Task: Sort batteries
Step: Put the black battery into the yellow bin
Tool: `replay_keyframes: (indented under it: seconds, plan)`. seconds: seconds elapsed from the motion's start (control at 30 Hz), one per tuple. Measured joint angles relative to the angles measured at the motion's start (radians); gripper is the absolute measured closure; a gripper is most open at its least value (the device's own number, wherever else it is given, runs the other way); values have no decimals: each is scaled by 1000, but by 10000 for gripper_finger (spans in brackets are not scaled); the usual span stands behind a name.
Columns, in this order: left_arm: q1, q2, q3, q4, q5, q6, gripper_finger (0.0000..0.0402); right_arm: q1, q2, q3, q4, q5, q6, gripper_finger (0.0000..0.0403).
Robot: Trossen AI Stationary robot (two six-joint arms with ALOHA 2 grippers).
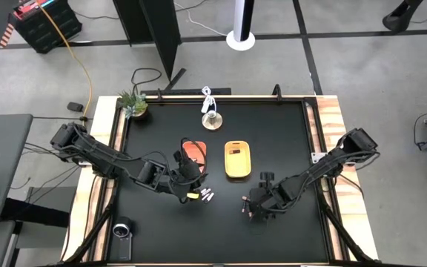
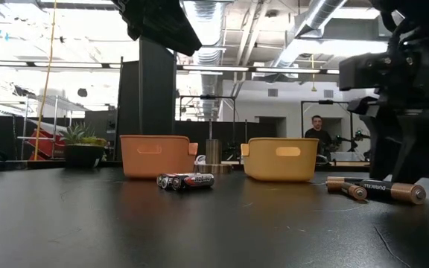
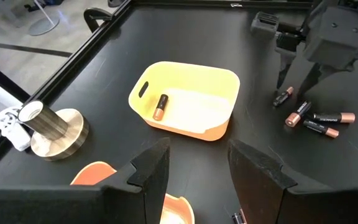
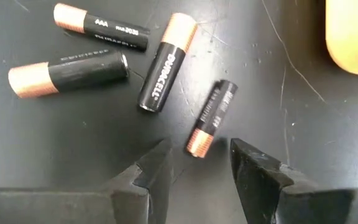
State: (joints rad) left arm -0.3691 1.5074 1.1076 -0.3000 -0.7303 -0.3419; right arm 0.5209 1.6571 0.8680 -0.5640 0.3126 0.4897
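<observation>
**Batteries lie in two loose groups, one already in the yellow tray**

Batteries are spread over the black surface (image 1: pixel 288 133) in two clusters. Four black-and-copper batteries (image 4: pixel 160 62) lie together under the right claw (image 4: pixel 197 163), just beside the yellow tray's corner. Silvery batteries with red marks (image 2: pixel 186 180) lie near the left claw (image 1: pixel 191 194), in front of the orange tray (image 2: pixel 157 155).

The yellow tray (image 3: pixel 188 84) holds one black-and-copper battery (image 3: pixel 160 106), lying near its handle end. The orange tray's inside is mostly hidden by the left arm from above, so its contents cannot be told.

The left wrist and high views look into the yellow tray; the low view shows just the trays' outer walls and both battery groups. The right wrist view shows the dark cells closely, some with printed lettering.

The right claw is spread, hovering low with its tips either side of the copper end of the nearest battery (image 4: pixel 212 117), gripping nothing. The left claw (image 3: pixel 197 168) is also spread and empty, above the orange tray's edge.
</observation>
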Motion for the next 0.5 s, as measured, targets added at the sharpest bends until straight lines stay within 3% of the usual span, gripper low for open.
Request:
replay_keyframes:
  seconds: [0.3,0.5]
  plan:
    - [0,0,0,0,0,-1,245,-64,3,-23,44,-10,3,232]
    - [0,0,0,-1,0,-2,245,-103,2,-40,60,-68,-7,264]
